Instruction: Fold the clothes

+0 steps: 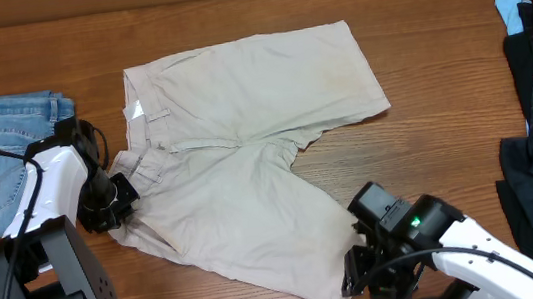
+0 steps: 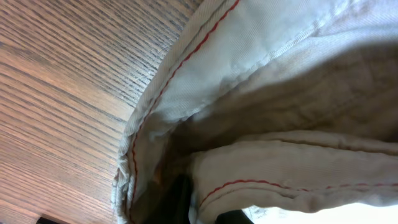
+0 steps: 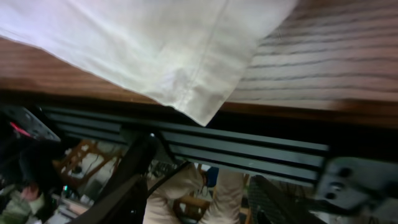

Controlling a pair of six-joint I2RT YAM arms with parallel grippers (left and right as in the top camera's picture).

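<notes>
Both low: left arm (image 1: 54,184) at shorts' (image 1: 249,172) waistband (image 1: 135,124), right arm (image 1: 479,251) at hem (image 1: 309,298).

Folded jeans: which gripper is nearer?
Left. The left gripper is at the shorts waistband, beside the jeans; the right gripper is across the shorts, at the leg hem.

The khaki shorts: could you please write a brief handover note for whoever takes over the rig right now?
Left gripper: looks shut on the shorts at the near waistband corner, where the fabric is bunched.
Right gripper: looks open and holds nothing, beside the near leg's hem corner, which overhangs the table edge.
Done: shorts spread out, no fold made.
Left: every fold.
</notes>
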